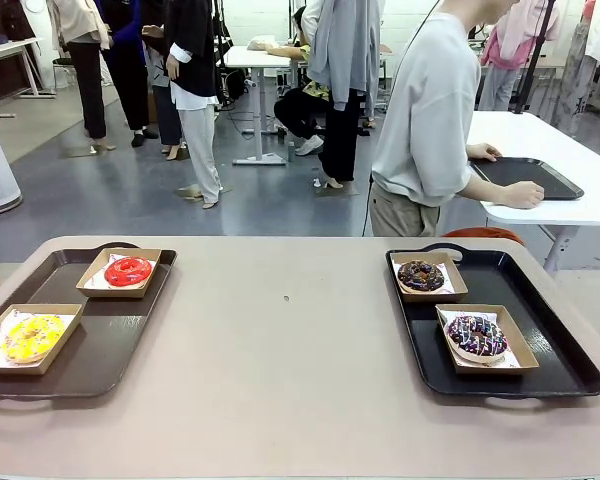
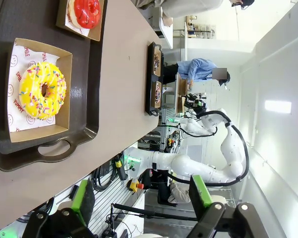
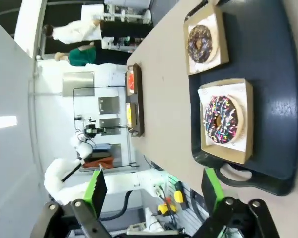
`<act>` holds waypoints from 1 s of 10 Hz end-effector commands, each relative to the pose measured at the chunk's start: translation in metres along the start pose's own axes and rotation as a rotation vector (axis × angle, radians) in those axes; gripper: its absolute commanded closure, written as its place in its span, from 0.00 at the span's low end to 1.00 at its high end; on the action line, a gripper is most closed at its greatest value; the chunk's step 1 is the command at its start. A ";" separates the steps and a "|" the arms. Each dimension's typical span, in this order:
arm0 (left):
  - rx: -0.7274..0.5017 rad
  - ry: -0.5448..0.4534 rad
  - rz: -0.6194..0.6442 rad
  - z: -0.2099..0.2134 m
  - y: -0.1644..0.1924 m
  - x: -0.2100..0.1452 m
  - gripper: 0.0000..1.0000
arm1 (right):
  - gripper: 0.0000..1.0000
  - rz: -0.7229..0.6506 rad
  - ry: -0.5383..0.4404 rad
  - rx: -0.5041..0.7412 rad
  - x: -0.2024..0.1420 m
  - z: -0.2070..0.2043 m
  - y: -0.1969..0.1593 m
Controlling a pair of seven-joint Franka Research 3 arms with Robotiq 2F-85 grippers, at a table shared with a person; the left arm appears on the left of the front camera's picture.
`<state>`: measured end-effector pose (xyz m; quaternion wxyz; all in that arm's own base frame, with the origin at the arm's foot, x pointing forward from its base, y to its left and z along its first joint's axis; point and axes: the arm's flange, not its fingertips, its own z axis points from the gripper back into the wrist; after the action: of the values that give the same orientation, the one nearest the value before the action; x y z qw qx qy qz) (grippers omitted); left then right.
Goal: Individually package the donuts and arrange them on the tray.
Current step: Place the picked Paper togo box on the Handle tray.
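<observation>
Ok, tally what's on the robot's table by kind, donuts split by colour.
Red donut: 1
Yellow donut: 1
Chocolate donut: 1
Purple sprinkled donut: 1
Cardboard boxes: 4
Trays: 2
Total: 10

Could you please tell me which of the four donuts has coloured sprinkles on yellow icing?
The yellow donut, front box on the left tray; the others are red, chocolate and purple.

Robotics lab: white work tables (image 1: 540, 135), robot arm (image 2: 198, 171), people standing.
</observation>
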<state>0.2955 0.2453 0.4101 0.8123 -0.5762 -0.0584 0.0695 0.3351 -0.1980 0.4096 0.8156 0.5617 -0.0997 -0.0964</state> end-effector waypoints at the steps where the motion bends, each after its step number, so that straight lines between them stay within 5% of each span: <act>1: -0.002 -0.005 -0.004 0.001 -0.002 -0.002 0.00 | 0.00 0.010 -0.011 0.063 0.005 -0.002 -0.032; 4: -0.002 -0.005 -0.004 0.001 -0.002 -0.002 0.00 | 0.00 0.023 0.004 0.100 0.001 -0.007 -0.066; 10: -0.002 -0.005 -0.004 0.001 -0.002 -0.002 0.00 | 0.00 -0.014 0.003 0.067 -0.004 -0.006 -0.064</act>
<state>0.2955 0.2453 0.4101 0.8123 -0.5761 -0.0583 0.0694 0.3286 -0.2144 0.3427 0.7959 0.5902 -0.1027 -0.0880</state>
